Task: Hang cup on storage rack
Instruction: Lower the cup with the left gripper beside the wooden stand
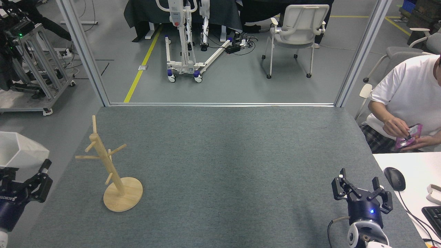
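Left gripper pinches the cup left of the rack; align handle with a peg. Right gripper spread, idle.

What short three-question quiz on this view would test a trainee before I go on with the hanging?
1. True or false: the white faceted cup already hangs on a peg of the wooden mug tree.
2. Which gripper carries the cup?
3. Multiple choice: the right gripper is A) shut on the cup, B) open and holding nothing, C) touching the mug tree.

Key
1. False. Every peg is bare; the cup sits at the left edge of the view.
2. The left gripper.
3. B.
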Motion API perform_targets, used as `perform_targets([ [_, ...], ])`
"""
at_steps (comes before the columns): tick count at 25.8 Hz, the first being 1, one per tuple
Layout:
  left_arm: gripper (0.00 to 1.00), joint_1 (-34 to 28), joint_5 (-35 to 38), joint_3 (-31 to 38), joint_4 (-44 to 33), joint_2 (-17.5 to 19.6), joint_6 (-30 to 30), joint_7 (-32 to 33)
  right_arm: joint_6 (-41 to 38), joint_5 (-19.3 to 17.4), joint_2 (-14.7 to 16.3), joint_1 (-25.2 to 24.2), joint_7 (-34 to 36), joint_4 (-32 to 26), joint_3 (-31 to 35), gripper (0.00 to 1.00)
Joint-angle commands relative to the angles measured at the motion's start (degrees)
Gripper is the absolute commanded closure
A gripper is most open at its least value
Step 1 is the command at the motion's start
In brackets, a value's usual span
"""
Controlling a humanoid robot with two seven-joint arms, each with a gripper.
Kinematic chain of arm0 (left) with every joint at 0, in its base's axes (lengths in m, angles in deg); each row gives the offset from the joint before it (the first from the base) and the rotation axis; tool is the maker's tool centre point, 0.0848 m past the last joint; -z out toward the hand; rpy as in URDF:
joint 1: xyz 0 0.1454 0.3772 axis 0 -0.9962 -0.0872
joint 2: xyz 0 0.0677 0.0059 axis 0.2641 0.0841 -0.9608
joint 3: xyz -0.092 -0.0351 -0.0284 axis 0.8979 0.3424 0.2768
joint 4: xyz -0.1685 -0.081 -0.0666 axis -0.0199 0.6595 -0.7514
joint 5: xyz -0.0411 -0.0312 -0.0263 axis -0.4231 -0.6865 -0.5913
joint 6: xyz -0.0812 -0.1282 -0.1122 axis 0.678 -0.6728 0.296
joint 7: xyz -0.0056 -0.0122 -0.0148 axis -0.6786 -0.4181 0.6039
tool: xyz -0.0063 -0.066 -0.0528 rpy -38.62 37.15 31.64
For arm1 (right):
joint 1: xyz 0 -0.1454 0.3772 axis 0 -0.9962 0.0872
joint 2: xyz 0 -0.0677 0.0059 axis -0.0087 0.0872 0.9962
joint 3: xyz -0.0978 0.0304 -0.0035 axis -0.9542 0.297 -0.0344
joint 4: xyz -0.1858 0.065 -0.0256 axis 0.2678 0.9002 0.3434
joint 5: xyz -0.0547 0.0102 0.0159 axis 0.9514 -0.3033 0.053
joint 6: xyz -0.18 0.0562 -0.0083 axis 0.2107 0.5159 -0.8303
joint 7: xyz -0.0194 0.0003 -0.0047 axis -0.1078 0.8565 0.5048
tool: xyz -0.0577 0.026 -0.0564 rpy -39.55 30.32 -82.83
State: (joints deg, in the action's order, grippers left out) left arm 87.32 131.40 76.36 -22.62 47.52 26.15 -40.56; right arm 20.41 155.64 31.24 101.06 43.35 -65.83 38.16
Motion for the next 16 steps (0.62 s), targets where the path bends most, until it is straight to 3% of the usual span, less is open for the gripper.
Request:
perform_targets([
  [1,1.00,-0.07,0.16,-3.39,3.04,0.00,0.26,-2.98,-0.01,0.00,-0.05,-0.05,0.02,0.00,-0.08,0.01],
  [10,1.00,-2.79,0.25,-5.50,2.78,-0.09,4.21,-11.15,-0.01,0.00,-0.05,-0.05,0.02,0.00,-0.17,0.01],
  [16,1.00,-5.69,2.44,-6.65,2.42,0.00,4.30,-13.26,-0.01,0.00,-0.40,0.04,0.02,0.00,-0.17,0.01],
])
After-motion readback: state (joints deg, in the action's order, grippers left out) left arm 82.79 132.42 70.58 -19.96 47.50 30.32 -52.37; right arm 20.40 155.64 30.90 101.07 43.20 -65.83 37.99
